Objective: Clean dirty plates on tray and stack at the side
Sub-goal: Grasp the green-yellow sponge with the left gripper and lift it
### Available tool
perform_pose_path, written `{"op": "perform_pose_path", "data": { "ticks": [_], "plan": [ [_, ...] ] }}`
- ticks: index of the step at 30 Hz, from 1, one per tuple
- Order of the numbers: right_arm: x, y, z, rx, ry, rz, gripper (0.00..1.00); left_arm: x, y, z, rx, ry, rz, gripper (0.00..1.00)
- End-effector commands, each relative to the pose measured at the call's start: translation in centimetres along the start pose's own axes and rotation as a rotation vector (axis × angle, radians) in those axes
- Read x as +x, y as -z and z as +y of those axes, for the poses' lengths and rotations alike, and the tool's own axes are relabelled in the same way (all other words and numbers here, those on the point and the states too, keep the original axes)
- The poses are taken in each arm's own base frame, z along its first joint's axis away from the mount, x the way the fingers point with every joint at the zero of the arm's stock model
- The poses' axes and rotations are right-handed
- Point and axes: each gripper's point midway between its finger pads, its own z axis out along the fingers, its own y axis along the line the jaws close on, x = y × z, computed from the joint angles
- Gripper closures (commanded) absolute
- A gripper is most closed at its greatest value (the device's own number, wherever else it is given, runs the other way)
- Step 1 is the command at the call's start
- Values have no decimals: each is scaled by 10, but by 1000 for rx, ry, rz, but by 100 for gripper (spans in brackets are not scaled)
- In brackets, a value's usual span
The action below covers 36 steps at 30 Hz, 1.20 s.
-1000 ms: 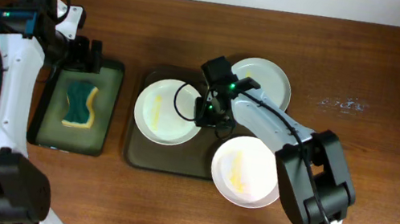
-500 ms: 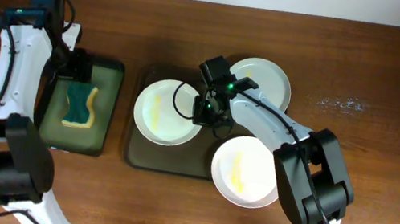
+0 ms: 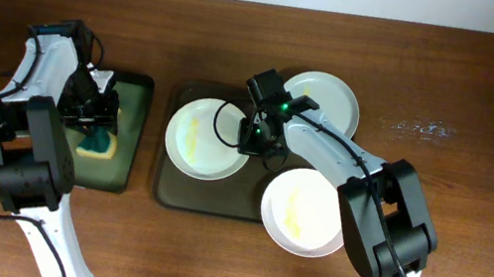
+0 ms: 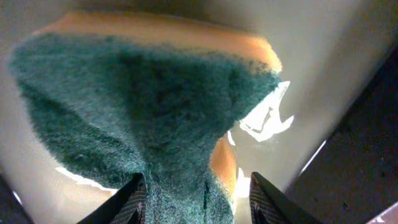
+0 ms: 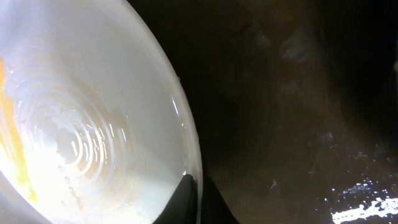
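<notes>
— What is the right tool (image 3: 249, 142) doing?

— It is pinched shut on the right-hand rim of the left plate (image 3: 205, 140). In the wrist view its dark fingertips (image 5: 211, 208) meet on that thin white edge.

— And where does that plate sit?

— On the left half of the big tray (image 3: 179, 194), with a yellow streak down its inside.

— The other two?

— The far plate (image 3: 326, 99) lies at the tray's far right corner, partly out over the desk (image 3: 475, 217), with a faint yellow mark near its rim. The near plate (image 3: 305, 212) overlaps the tray's near right edge and reaches out over the desk, with a broad yellow smear in its middle. Each plate lies on its own.

— And the left tool (image 3: 95, 119)?

— It is down over the sponge (image 3: 100, 144) in the small tray (image 3: 127, 154), which sits on the desk just left of the big tray. Its jaws stand partly open, and the fingers (image 4: 132, 200) have the narrow middle of the sponge between them. In the wrist view one finger is right against the green scouring side, while the other stands a little clear of the yellow foam. So it straddles the sponge rather than gripping it.

— How does the sponge lie?

— Green face up, yellow foam beneath, on the small tray's greenish floor.
</notes>
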Motion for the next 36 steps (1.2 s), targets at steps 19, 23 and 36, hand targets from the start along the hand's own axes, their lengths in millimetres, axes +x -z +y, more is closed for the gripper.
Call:
{"op": "perform_pose_path", "data": {
  "ticks": [19, 23, 36],
  "plan": [
    [6, -13, -12, 68, 8, 15, 96, -3, 30, 9, -69, -50, -37, 25],
    [6, -13, -12, 68, 8, 15, 96, 0, 0, 11, -68, -46, -31, 32],
    [6, -13, -12, 69, 8, 18, 96, -10, -7, 12, -71, -21, -75, 85]
  ]
}}
